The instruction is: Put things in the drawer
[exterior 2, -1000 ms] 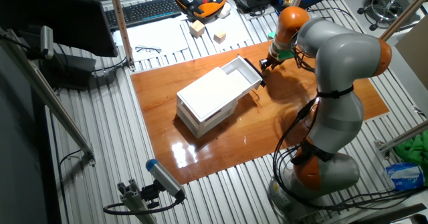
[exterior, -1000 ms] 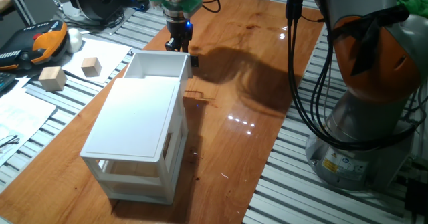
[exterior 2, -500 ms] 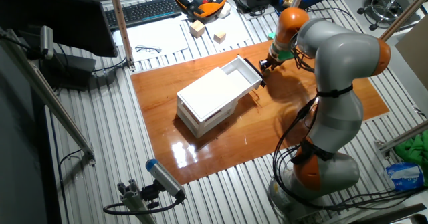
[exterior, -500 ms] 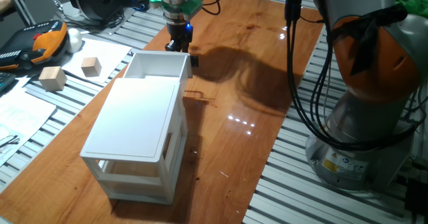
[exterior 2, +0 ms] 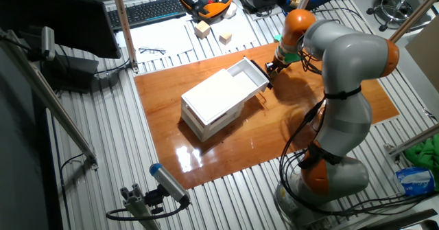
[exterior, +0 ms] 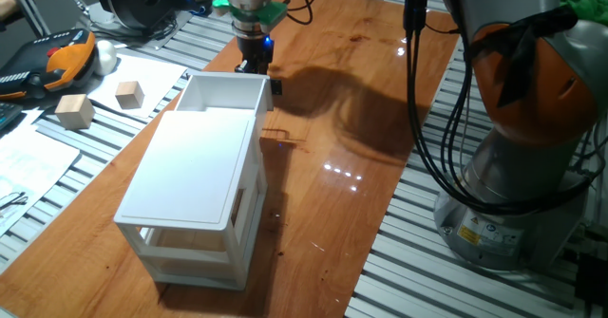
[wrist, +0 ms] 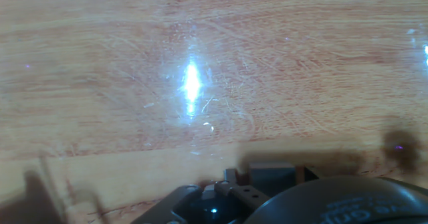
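Listing items L to R, one fixed view, positions rel. to gripper (exterior: 251,67).

- Two pale wooden blocks: larger (exterior: 74,111), smaller (exterior: 130,94). On white paper, well to gripper's left, off the wood board.
- Cabinet (exterior: 195,190): white, boxy, open lower levels. Below-left of gripper, nearer the camera.
- Drawer (exterior: 225,93): white tray, top level, pulled out toward gripper. Its front edge sits just beneath the fingertips. Interior visible from here looks bare white; far-front corner hidden behind the wall.
- Black knob (exterior: 276,86): on drawer front, just right of and below gripper.
- Gripper: dark fingers pointing down, blue light above them, green part higher up. Hangs at drawer's front edge; touching or not, can't tell. Fingers apart or together: can't tell, too small and dark.
- Wood board (exterior: 361,119): glossy, w/ arm's shadow right of gripper.
- Robot base (exterior: 518,166): grey/orange, far right, cables alongside.

Other fixed view: gripper (exterior 2: 271,66) at the open drawer's (exterior 2: 247,75) front end, arm curving up from the base.

Hand view: blurred wood grain w/ glare; dark gripper body at bottom edge; fingertips not discernible.

Tiny cube: not identifiable in any view; location can't be told.
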Robot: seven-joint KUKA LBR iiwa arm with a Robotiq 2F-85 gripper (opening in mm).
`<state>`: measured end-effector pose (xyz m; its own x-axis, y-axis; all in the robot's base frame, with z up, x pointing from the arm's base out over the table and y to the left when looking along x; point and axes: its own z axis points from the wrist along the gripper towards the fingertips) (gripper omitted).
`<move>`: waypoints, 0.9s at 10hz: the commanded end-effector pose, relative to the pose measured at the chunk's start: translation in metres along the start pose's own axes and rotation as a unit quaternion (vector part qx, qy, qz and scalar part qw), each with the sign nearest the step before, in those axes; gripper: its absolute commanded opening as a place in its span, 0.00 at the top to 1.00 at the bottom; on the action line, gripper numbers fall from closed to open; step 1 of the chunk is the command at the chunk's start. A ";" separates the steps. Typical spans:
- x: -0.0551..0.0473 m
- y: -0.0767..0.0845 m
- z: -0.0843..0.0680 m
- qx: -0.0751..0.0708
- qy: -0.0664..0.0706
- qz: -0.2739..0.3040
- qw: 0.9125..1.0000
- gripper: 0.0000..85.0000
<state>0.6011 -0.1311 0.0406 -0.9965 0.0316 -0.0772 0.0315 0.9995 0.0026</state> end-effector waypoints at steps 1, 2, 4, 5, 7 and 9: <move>0.000 0.000 0.001 0.001 0.000 -0.001 1.000 0.40; 0.000 0.000 0.002 0.003 0.000 -0.002 1.000 0.40; 0.000 -0.001 0.004 0.002 0.003 -0.009 1.000 0.40; 0.000 -0.001 0.002 0.004 0.005 -0.014 1.000 0.60; 0.000 -0.001 0.002 0.002 0.009 -0.020 1.000 0.80; 0.001 -0.001 -0.001 0.006 0.010 -0.022 1.000 1.00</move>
<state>0.5992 -0.1323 0.0423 -0.9984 -0.0119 -0.0560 -0.0112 0.9999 -0.0130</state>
